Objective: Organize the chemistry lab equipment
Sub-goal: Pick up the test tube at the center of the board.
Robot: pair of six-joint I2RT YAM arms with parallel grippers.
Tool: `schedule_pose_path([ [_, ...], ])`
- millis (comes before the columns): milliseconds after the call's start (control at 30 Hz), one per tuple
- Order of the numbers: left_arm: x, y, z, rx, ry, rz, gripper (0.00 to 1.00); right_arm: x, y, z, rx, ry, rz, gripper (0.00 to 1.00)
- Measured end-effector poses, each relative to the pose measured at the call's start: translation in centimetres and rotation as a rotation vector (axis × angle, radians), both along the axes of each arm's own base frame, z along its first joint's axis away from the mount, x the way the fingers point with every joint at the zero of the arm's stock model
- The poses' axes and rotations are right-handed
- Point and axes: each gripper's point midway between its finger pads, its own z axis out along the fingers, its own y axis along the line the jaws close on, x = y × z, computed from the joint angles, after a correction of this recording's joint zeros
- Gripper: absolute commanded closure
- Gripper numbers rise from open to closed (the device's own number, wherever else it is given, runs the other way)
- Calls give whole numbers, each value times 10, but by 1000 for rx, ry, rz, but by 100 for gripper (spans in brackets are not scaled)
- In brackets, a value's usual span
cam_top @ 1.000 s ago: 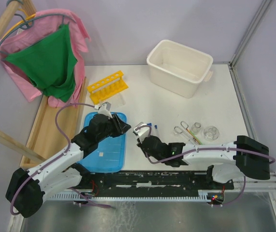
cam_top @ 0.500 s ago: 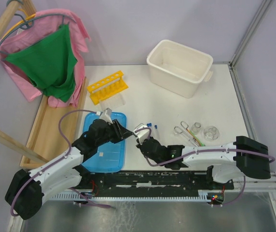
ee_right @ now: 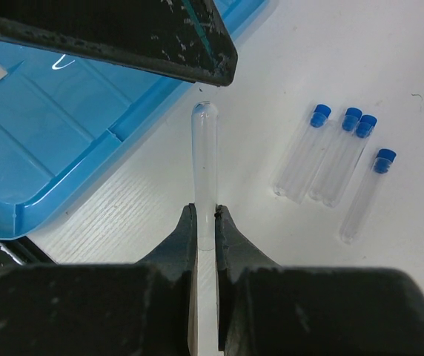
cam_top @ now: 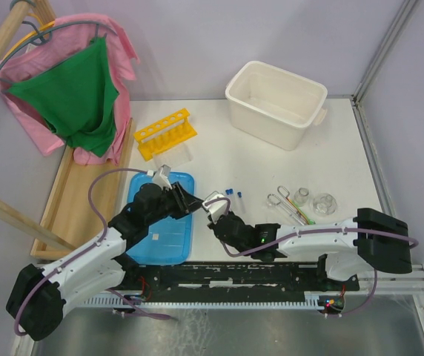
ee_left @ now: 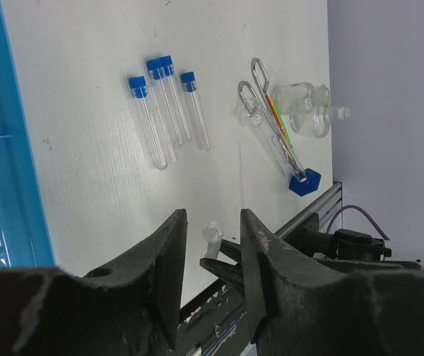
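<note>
**Right claw pinching a clear tube**

The right gripper [ee_right: 205, 222] is clamping a clear tube [ee_right: 204, 148] beside the blue lid [ee_right: 41, 126]. The left gripper [ee_left: 212, 222] is hovering part-open and empty. Four capped tubes [ee_right: 330, 159] are lying together on the table [ee_right: 390, 59].

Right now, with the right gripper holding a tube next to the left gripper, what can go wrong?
1. The right gripper pinches the clear tube with a long part sticking out; a nudge from the open left gripper could lever it loose or crack it.
2. The grippers are close; their fingers might collide.
3. If dropped, it could scatter the loose capped tubes.
</note>
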Motion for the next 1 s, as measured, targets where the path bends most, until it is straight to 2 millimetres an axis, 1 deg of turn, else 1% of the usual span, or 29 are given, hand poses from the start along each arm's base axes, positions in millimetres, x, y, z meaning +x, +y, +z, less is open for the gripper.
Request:
schedule_pose_path([
  [367, -7, -6, -12, 17, 33, -31, 59, 1, 2, 1, 0, -5, 2, 92],
  [533, -9, -8, -14, 21, 38, -40, 61, 1, 4, -1, -5, -5, 3, 92],
  [633, -9, -10, -13, 19, 34, -47, 66, 1, 4, -2, -8, -5, 2, 92],
  [1000, -9, -14, -20, 28, 46, -57, 92, 3, 2, -4, -22, -12, -10, 91],
])
